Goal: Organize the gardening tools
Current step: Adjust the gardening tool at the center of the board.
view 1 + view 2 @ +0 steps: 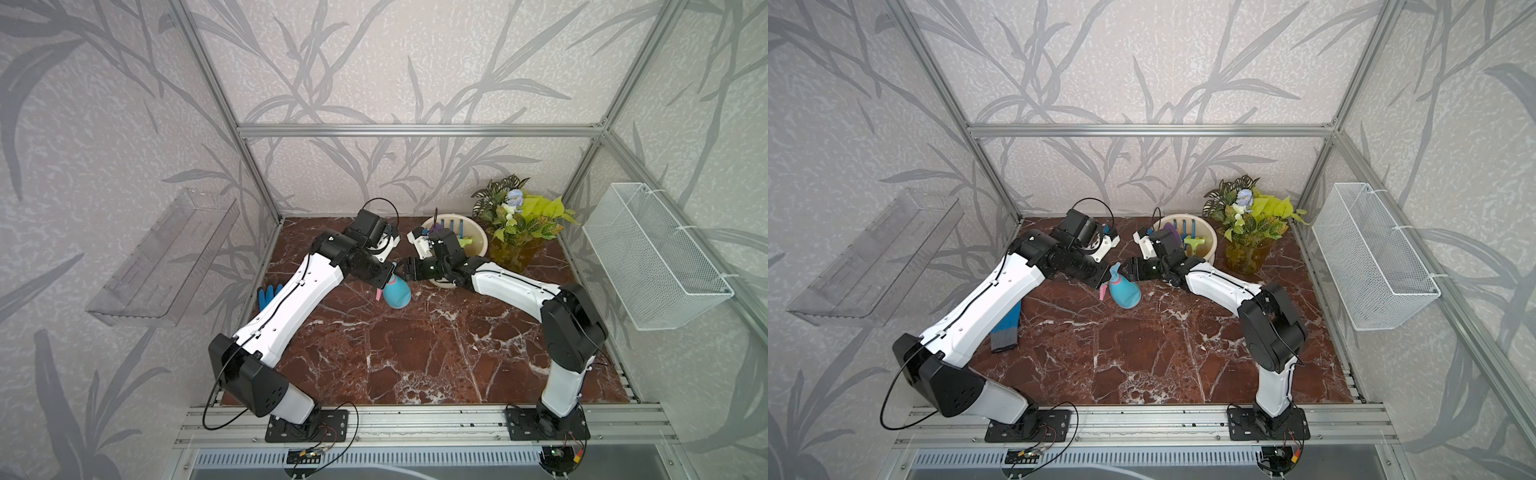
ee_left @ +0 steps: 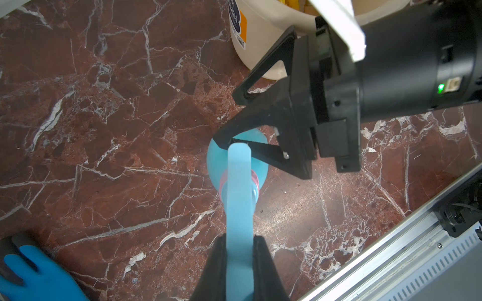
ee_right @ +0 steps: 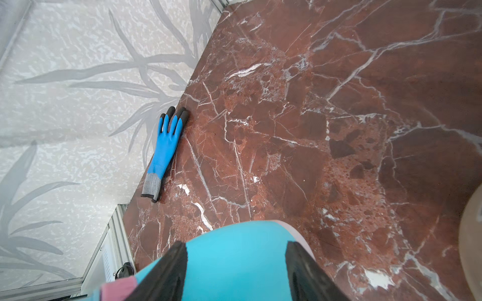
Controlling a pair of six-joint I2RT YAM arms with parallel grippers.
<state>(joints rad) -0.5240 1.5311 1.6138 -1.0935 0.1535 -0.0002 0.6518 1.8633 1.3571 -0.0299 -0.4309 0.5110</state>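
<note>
Now the spray bottle [image 1: 397, 293] was tilted near the back middle of the red marble counter [image 1: 415, 353]. The left gripper [image 2: 239, 242] pinched its thin top. The right gripper [image 3: 236, 245] was spread wide by its round body. A blue glove [image 3: 167, 146] lay at the left edge, by the leafy grey wall [image 3: 65, 104].

The light-blue plastic spray bottle [image 1: 1123, 293] is at the middle of the red-brown marble tabletop [image 1: 1142, 353]; behind it to the right stands the cream round plastic bucket [image 1: 1212, 249] — small plastic toy hand tools [image 1: 1192, 242] inside — with the leafy potted plant [image 1: 1250, 224] right of that. The blue rubber glove [image 3: 167, 146] lies along the left edge
</note>
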